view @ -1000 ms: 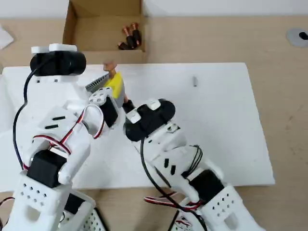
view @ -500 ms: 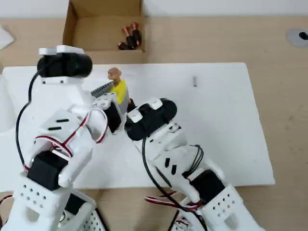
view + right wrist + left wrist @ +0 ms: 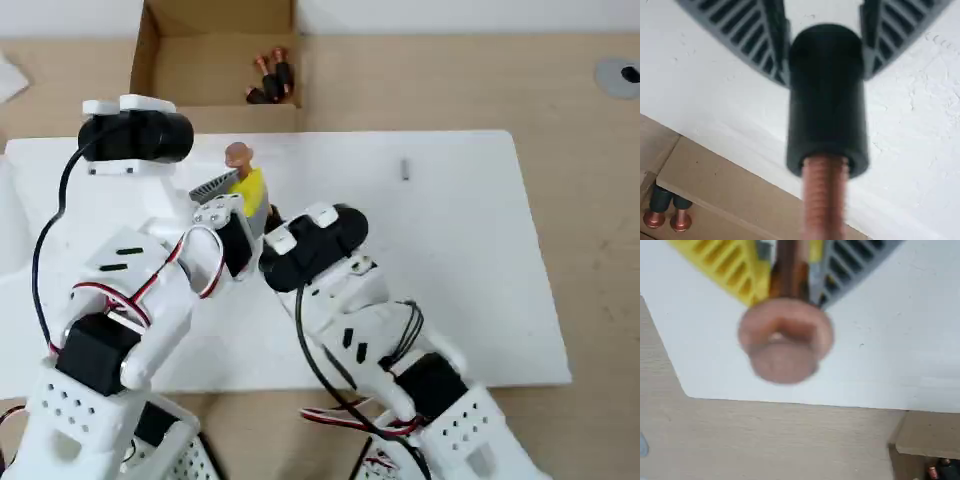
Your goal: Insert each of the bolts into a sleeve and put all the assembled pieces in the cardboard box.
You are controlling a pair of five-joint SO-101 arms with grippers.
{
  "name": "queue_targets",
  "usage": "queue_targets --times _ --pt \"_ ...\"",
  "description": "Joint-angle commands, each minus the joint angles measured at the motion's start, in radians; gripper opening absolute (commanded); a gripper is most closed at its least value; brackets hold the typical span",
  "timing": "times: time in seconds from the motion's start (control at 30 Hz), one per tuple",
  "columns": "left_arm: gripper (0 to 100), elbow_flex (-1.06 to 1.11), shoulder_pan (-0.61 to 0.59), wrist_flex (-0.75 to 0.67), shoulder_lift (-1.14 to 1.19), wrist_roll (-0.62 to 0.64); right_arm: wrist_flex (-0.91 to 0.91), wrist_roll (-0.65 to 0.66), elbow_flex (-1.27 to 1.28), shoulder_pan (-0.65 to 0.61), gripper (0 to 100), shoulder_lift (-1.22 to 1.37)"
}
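Observation:
A copper bolt (image 3: 238, 155) sits in my left gripper (image 3: 243, 187), which is shut on its shaft between a yellow and a grey finger. The bolt's round head (image 3: 785, 340) points toward the wrist camera. My right gripper (image 3: 268, 217) is shut on a black sleeve (image 3: 827, 95), right beside the left gripper over the white board (image 3: 450, 250). The bolt's threaded end (image 3: 822, 200) sits in the sleeve's far opening. The cardboard box (image 3: 150, 60) stands behind the board and holds a few assembled pieces (image 3: 270, 80).
A small grey pin (image 3: 405, 168) lies on the board to the right of the grippers. A grey disc (image 3: 620, 75) rests on the wooden table at the far right. The box's near wall (image 3: 730, 200) is close behind both grippers.
The left arm shifted right, and the bolt head came slightly nearer the right gripper and its sleeve. The right arm has barely moved.

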Motion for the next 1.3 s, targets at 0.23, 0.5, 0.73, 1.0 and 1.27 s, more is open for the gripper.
queue_targets --times 0.23,0.5,0.73,1.0,1.27 --pt "9 -0.083 0.028 0.074 -0.012 0.011 -0.023 -0.005 -0.047 0.012 0.9 0.004" --pt "10 -0.21 0.02 0.219 -0.01 0.003 -0.023 -0.005 -0.044 0.012 0.9 0.004" --pt "14 -0.404 0.02 0.396 -0.001 0.003 -0.023 -0.005 -0.044 0.012 0.9 0.005" --pt "14 -0.479 -0.114 0.414 -0.001 0.008 -0.029 -0.06 -0.202 0.127 0.9 0.259" --pt "14 -0.479 -0.153 0.42 -0.005 0.002 -0.023 -0.104 -0.476 0.2 0.9 0.616"
